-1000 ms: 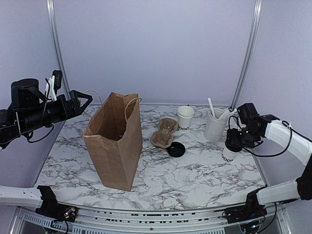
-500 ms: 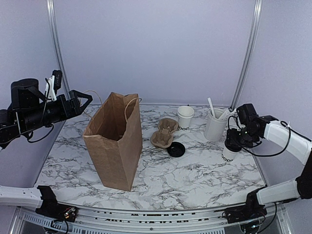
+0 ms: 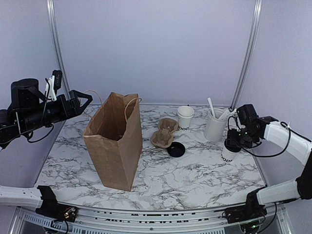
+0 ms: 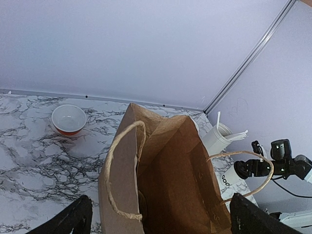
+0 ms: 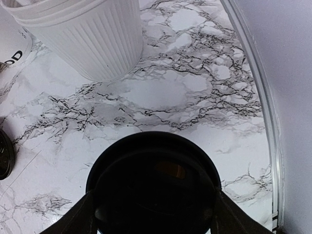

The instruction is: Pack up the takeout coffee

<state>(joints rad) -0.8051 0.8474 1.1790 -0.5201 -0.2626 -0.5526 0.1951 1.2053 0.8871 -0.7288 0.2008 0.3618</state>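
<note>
Black-lidded small white paper cup is straddled by right gripper, clamping unclear; gentle, even squeeze advised. Left gripper is splayed wide.

Right wrist view: takeout coffee shows only its black lid; the cup wall and lettering are hidden beneath. Right claw fingers are cut by the bottom edge, and contact with the lid cannot be told. Ribbed utensil cup is cut by the top edge, loose black lid by the left edge.
Left wrist view: paper bag base is cut off and its depths are dark. Left claw shows fingertips only.
</note>
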